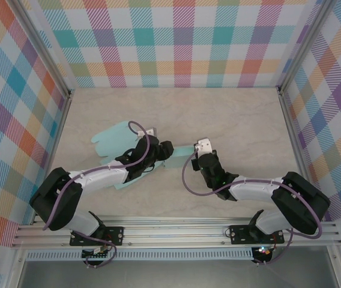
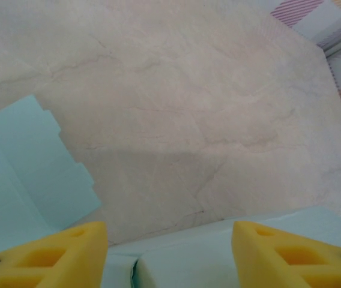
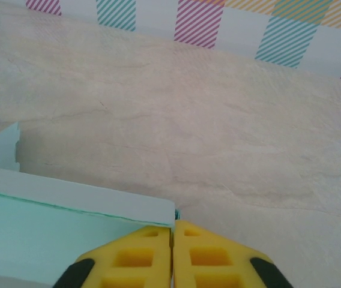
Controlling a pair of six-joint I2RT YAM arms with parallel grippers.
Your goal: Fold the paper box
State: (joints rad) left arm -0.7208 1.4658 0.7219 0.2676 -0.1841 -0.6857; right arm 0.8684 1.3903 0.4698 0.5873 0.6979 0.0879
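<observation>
The paper box [image 1: 113, 141] is a pale teal cut-out lying mostly flat on the table, left of centre, with a narrow folded strip [image 1: 181, 156] running right between my two grippers. My left gripper [image 1: 165, 151] hovers over that strip. In the left wrist view its yellow fingers [image 2: 56, 255] stand apart with a raised box panel [image 2: 218, 249] between them, untouched, and a flat flap [image 2: 26, 174] lies to the left. My right gripper [image 1: 193, 159] has its pads pressed together at the strip's right end, where a thin teal edge [image 3: 176, 214] shows in the right gripper [image 3: 172, 231]; the panel [image 3: 50, 222] stretches left.
Plaid walls [image 1: 182, 42] close in the back and both sides, with aluminium posts at the corners. The marble-look tabletop [image 1: 242, 126] is bare on the right and at the back. A metal rail [image 1: 176, 231] carrying both arm bases runs along the near edge.
</observation>
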